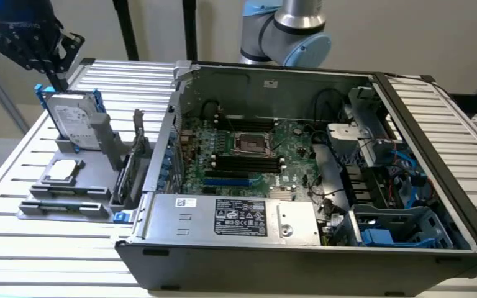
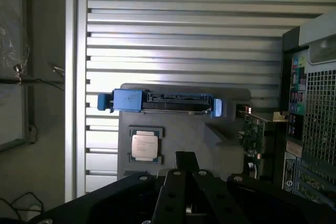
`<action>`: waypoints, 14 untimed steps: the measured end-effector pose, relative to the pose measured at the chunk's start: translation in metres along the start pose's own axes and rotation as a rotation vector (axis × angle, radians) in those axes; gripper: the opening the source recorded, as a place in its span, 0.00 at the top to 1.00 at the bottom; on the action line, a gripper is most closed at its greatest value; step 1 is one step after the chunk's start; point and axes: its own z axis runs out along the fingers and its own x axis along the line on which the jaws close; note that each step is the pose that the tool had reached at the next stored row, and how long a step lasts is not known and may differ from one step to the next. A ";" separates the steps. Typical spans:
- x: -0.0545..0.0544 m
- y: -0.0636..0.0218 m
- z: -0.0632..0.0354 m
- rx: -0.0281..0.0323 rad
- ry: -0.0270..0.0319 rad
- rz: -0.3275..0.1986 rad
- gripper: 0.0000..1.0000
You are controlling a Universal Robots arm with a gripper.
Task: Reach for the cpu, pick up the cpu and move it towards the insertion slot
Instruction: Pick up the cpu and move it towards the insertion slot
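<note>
Early in the reach, at a guess. Hovering with the black claw [image 1: 58,82] pinched narrow and empty, just above the upright silver hard drive with blue rails [image 1: 77,127]. Well short of the small flat square silver-grey cpu [image 1: 63,171], lying flat in a grey plastic holder [image 1: 56,208] on the slatted metal counter [image 1: 48,261]. Nothing lifted yet. Far off inside the open dark computer case [image 1: 305,264], the square silver-framed insertion slot [image 1: 251,144]. Likely calls for spreading the fingers, then lowering squarely over the chip's edges.
</note>
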 end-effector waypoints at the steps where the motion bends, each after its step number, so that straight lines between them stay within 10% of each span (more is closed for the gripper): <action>1: 0.000 -0.0004 0.0001 0.0001 0.0002 0.000 0.89; 14: 0.038 -0.0227 0.0119 0.0000 0.0000 0.000 0.89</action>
